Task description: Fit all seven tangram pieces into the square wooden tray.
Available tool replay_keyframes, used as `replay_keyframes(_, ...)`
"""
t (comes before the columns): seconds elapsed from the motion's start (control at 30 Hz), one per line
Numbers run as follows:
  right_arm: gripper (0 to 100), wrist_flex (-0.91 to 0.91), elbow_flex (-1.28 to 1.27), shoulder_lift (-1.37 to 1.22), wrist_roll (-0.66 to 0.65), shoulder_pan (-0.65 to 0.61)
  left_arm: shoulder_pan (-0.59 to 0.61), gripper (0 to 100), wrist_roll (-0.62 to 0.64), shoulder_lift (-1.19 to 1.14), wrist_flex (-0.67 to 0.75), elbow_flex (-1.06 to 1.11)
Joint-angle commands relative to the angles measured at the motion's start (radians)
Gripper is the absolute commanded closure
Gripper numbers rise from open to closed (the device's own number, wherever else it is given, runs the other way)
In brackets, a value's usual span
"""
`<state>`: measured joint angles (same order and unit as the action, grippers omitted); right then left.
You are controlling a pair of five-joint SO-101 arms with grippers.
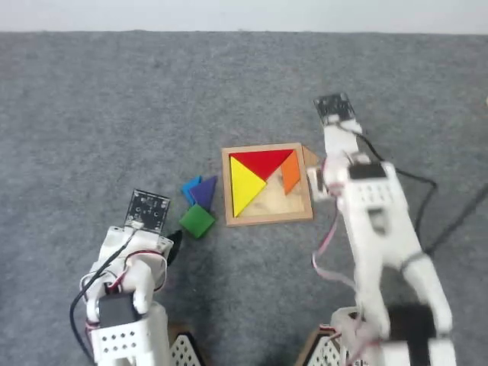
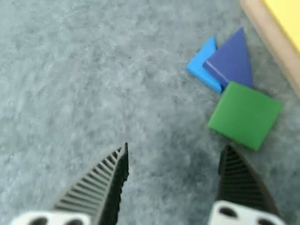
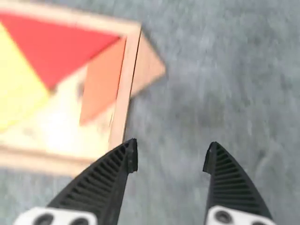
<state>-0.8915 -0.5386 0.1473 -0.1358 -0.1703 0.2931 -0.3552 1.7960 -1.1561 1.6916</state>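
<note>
**Left gripper** (image 2: pixel 176 154): I am holding it wide open and empty over the bare table (image 1: pixel 114 99), just short of the green square (image 2: pixel 244 115).

**Right gripper** (image 3: pixel 171 150): I am holding this one spread too, nothing between the fingers, just outside the right rim of the tray (image 1: pixel 267 216).

**Tray:** sitting mid-table, roughly square to the table's far edge. The red triangle (image 1: pixel 263 162) is lying along its far wall, the yellow triangle (image 1: pixel 242 187) along its left wall and the orange piece (image 1: pixel 290 174) against its right wall. The near right part is bare wood.

**Tan triangle** (image 3: pixel 146 63): lying on the table outside the tray's far right corner.
- Its long side is running flush along the right rim, far to near.
- Its point is aiming toward the table's right edge.

**Loose group, left of the tray:**
- The blue piece (image 2: pixel 202 63) and purple triangle (image 2: pixel 232 58) are touching (possibly overlapping, I cannot tell).
- The purple point is aiming toward the far edge.
- The green square is lying corner-on to the tray, so it has no long axis.

**Step in hand, as I am judging it:** picking up the tan triangle. The rim is blocking any finger on its long side, so I am planning to turn the wrist and close on the two short sides. I would come down gently so the tray does not get nudged.
</note>
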Motion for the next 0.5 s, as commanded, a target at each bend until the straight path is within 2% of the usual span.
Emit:
replay_keyframes(0.0,76.4,0.042,0.224,-0.200,0.046,-0.016,0.008,70,0.006,0.018,0.020,-0.008)
replay_keyframes(0.23,76.4,0.035,0.448,-0.447,0.058,-0.064,0.008,70,0.005,0.018,0.018,-0.008)
replay_keyframes(0.47,76.4,-0.027,0.588,-0.591,0.057,-0.025,0.008,70,0.005,0.018,0.018,-0.008)
